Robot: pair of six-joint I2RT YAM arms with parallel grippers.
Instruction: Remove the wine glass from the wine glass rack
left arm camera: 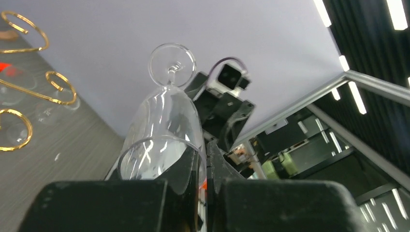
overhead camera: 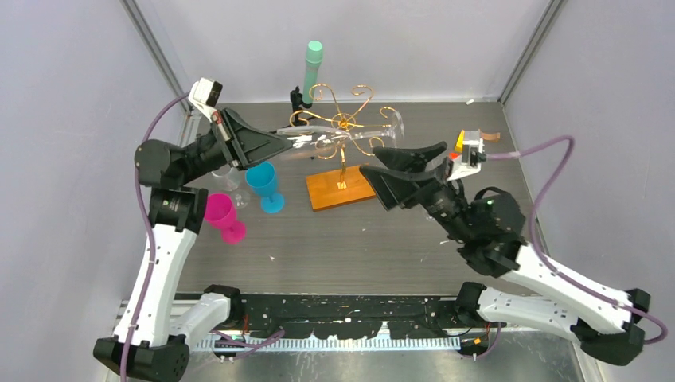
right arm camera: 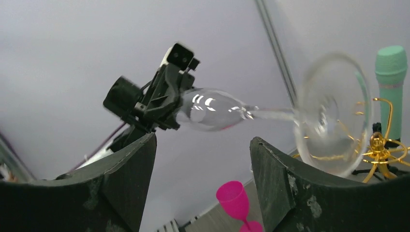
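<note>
Shows clear stemmed wine glass [overhead camera: 318, 137] clamped by left gripper [overhead camera: 285, 143], tipped sideways in the air, clear of gold wire wine glass rack [overhead camera: 338, 189], foot at 3 o'clock; right gripper [overhead camera: 368, 159] spread apart at 4 o'clock.

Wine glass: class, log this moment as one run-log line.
wine glass: sideways, bowl gripped | left end effector: shut on wine glass | right end effector: open, empty | wine glass rack: upright

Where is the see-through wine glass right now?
Seen from above, the wine glass lies sideways in the left claw, left of centre, its stem reaching across the gold rack.
</note>
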